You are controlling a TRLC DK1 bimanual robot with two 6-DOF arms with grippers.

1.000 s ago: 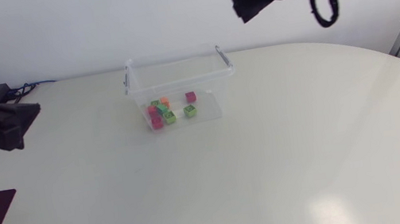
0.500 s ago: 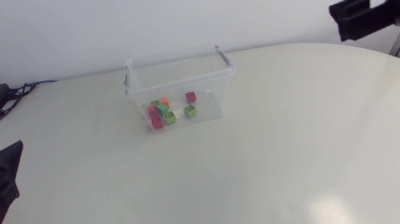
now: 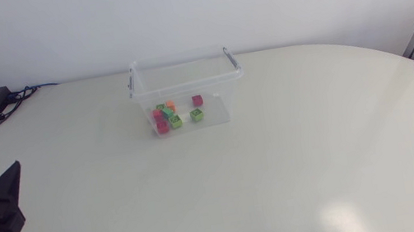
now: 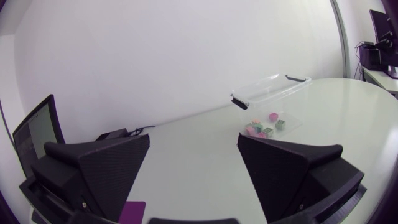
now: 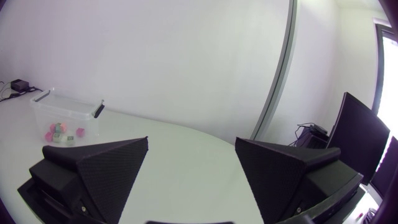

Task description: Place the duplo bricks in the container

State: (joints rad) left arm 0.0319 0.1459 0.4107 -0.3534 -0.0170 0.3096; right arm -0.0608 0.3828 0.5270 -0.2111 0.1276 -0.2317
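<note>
retreating: right claw (image 5: 191, 141) swung out to the right, left claw (image 4: 193, 138) barely shifted; both wide, empty.

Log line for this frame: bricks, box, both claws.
bricks: in box | box: upright, open top | left claw: open, empty, far from box | right claw: open, empty, far from box

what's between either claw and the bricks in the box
Nothing visible. Only table lies between the left claw, the right claw and the box. The bricks sit inside it behind its clear walls. Its top looks open, so they could likely be reached from above.
</note>
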